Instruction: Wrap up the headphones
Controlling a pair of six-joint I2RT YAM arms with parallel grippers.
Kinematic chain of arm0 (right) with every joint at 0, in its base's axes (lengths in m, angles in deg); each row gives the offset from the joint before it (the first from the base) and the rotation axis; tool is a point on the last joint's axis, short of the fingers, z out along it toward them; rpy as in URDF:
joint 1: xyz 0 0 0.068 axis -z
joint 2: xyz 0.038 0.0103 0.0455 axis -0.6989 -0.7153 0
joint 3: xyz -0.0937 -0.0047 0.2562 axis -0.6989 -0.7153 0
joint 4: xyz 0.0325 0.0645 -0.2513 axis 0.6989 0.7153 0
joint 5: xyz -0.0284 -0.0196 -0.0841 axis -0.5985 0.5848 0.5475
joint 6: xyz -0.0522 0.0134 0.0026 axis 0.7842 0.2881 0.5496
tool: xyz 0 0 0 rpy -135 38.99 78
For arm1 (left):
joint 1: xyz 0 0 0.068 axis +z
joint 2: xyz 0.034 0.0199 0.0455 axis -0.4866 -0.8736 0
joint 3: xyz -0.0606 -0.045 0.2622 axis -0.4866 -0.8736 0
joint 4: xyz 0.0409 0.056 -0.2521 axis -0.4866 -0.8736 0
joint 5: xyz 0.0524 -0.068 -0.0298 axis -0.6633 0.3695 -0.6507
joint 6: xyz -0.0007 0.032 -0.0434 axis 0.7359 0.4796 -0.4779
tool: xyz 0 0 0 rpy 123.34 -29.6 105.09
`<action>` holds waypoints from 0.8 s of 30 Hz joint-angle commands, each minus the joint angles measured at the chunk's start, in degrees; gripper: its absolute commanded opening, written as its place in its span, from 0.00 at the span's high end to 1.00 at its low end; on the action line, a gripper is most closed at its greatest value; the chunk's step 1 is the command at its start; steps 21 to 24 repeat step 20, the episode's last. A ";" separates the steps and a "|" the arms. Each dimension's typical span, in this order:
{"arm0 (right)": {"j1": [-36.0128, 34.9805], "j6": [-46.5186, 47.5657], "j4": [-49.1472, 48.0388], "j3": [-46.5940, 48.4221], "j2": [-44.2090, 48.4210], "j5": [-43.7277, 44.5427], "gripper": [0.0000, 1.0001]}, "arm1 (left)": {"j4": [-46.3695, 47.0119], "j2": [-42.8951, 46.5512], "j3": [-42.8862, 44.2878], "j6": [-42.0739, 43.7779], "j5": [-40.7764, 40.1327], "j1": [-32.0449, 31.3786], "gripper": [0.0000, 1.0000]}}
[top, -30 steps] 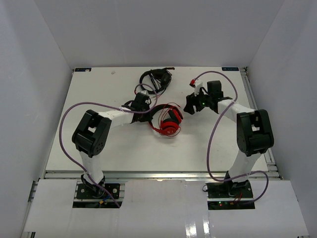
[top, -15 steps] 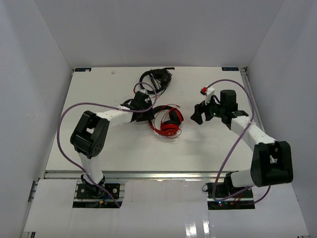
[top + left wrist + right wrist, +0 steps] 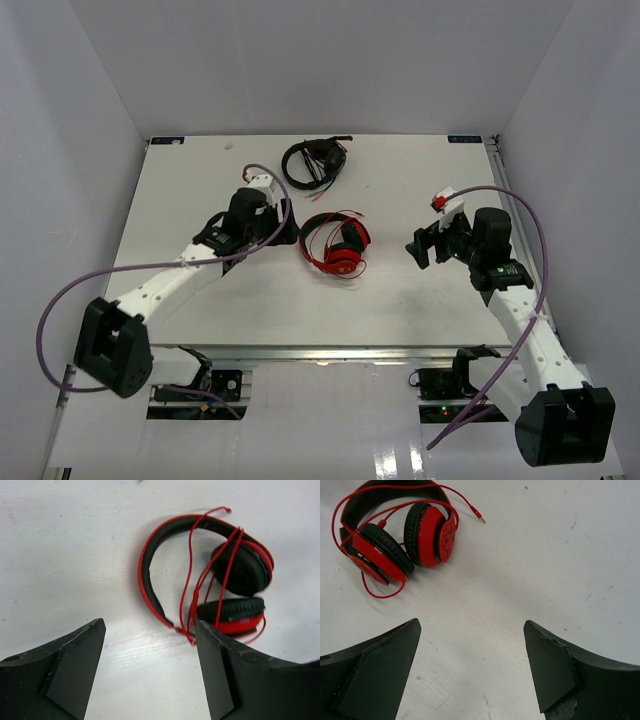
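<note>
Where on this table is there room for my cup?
Bare: the table's far right corner beside the black headphones, its far left corner, and the near edge in front of the red headphones. Crowded: the middle, where those lie between the left gripper and the right gripper.

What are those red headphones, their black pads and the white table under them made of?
The red over-ear headphones look like hard plastic: the earcup shell is smooth with a slight sheen. Their black ear pads seem soft and matte, perhaps faux leather. The white table looks like painted board, matte, with faint streaks and small scuffs; wood is a guess.
</note>
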 commanded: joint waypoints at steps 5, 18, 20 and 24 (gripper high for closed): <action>0.59 -6.09 8.20 -0.92 3.61 7.08 0.10 | 1.34 30.34 -17.97 7.55 15.33 0.42 0.11; 2.59 -13.47 1.69 -7.69 9.38 20.69 0.10 | -2.01 48.92 -24.01 13.04 18.24 0.42 0.02; 3.65 -13.57 1.23 -8.19 10.05 20.61 0.10 | -2.22 48.10 -23.92 12.90 18.94 0.42 0.02; 3.65 -13.57 1.23 -8.19 10.05 20.61 0.10 | -2.22 48.10 -23.92 12.90 18.94 0.42 0.02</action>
